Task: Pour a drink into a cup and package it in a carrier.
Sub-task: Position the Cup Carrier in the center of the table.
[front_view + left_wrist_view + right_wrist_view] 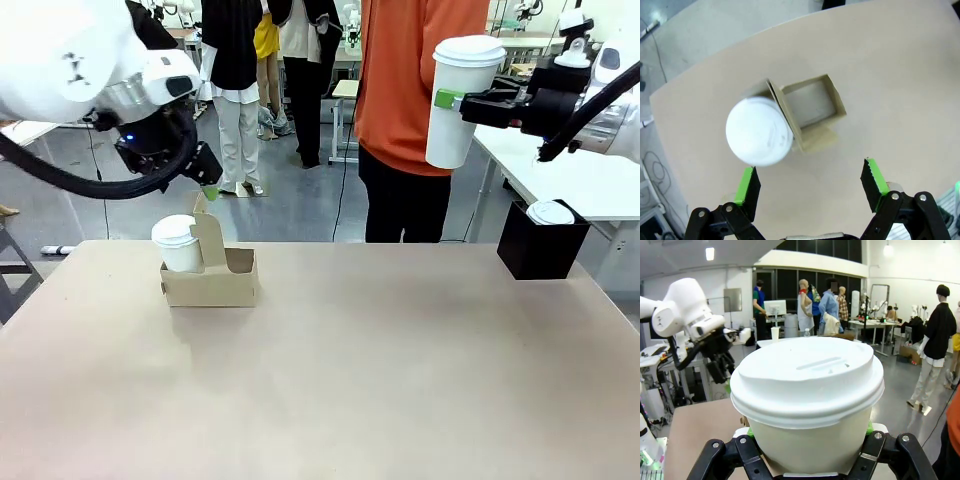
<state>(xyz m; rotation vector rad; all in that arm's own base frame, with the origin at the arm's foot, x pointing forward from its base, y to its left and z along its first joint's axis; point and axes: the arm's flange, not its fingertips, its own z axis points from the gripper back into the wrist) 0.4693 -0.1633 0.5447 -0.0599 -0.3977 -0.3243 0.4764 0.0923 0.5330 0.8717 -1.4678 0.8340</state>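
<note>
One tall white lidded cup point(450, 135) aloft

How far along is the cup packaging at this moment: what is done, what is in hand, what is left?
Done: one lidded white paper cup sits in the brown cardboard carrier, under the open left claw. In hand: the right claw holds a second tall lidded white cup high, away from the carrier. Left: seating it in the carrier's empty hole.
</note>
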